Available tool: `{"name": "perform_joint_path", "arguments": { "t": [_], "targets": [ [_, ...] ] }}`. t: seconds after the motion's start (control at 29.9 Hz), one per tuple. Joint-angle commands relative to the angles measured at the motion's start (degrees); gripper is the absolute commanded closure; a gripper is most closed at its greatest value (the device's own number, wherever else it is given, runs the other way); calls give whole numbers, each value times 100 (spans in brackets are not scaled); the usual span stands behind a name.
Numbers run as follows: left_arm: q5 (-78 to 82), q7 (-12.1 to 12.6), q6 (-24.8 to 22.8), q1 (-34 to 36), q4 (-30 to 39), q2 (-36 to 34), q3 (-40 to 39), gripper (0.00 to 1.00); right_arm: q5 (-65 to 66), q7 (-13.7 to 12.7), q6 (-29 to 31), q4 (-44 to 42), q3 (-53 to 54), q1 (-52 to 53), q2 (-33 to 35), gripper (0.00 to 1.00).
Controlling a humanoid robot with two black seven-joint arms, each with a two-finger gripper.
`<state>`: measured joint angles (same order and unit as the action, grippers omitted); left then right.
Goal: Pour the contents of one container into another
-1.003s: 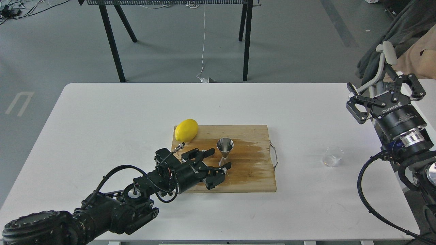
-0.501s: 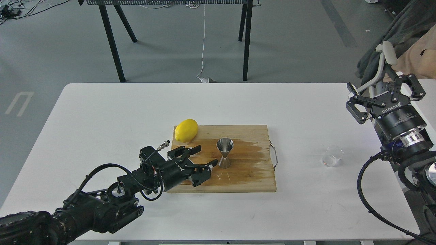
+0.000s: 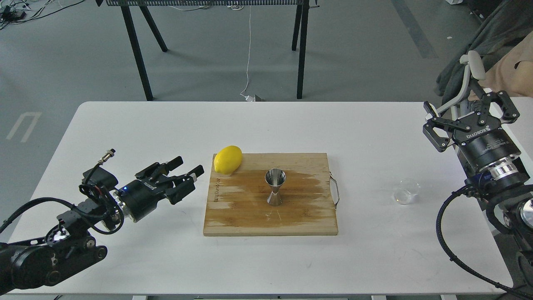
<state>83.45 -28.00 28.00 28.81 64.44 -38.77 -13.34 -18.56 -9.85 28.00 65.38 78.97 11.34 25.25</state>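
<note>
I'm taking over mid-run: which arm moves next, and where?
Probably the left gripper, jaws open, should keep withdrawing left, away from the board. The jigger stands upright on the board, and the left gripper is clear.

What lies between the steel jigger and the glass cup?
In the head view, between the jigger and the glass cup: wet cutting board, its metal handle, then bare white table.

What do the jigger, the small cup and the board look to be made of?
Jigger: polished steel, judging by its mirror-like sheen. Small cup: clear glass, perhaps plastic; the table shows through it. Board: pale wood with visible grain, darkened by a wet-looking patch.
</note>
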Motion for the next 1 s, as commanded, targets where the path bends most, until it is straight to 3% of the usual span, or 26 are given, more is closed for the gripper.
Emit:
{"name": "perform_joint_path", "arguments": {
  "t": [0.0,0.17,0.3,0.53,0.63,0.97],
  "targets": [
    [-1494,0,-196,81,569,-560,-457,16,-7,1,0,1,-31,0,-3,1],
    [-2937,0,-3137,116,448,-939,-1564,16,1,-8,0,10,-40,0,-11,1],
    [-4140,0,-5510,142,-114,-974,-2154,15,1,1,0,1,-180,0,-64,1],
    [-7196,0,-5600,362,-1783,-878,-2542,15,1,1,0,-34,-163,-27,-170,1],
    [-8499,0,-5600,363,-2084,-895,-2471,15,-7,1,0,-51,-163,-44,-170,1],
    [-8775,0,-5600,336,-2444,-676,-2462,14,-139,-8,0,36,12,-343,-249,1]
  ]
}}
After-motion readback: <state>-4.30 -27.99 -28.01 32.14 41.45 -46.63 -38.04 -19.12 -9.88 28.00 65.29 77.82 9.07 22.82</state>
